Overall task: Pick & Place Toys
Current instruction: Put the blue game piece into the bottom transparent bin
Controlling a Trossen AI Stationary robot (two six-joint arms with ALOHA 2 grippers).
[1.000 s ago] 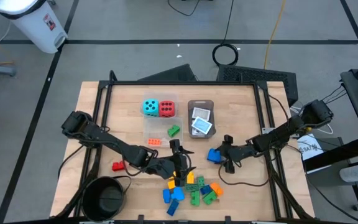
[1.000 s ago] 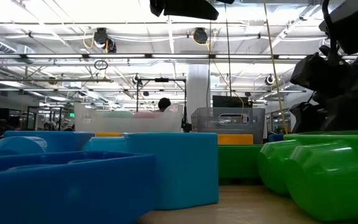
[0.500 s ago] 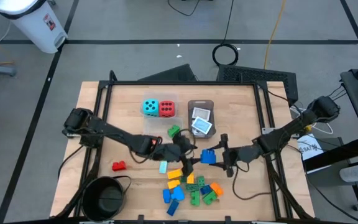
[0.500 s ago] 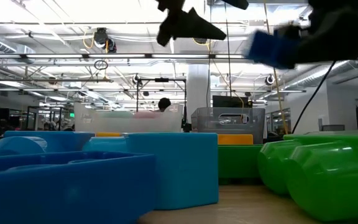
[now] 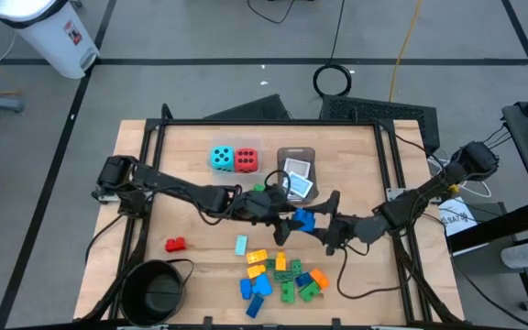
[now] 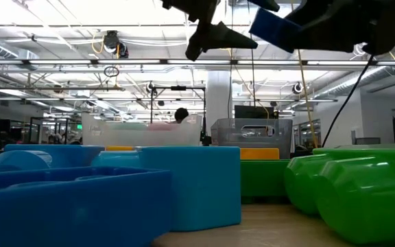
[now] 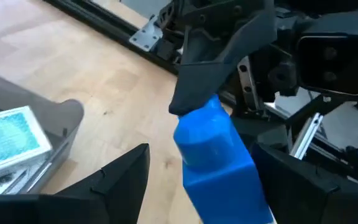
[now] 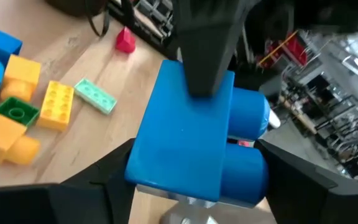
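Above mid-desk [image 5: 356,165], the right gripper [image 5: 317,223] clasps a blue brick [image 5: 302,220] between its fingers. The left wrist view shows the left gripper [image 7: 191,168] parted around that brick, one finger touching it.

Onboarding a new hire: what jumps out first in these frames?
Mid-table, a blue brick hangs in the air where the left gripper and right gripper meet, like a handover. Next, the bright brick pile at the front edge, then the teal die and red die farther back.
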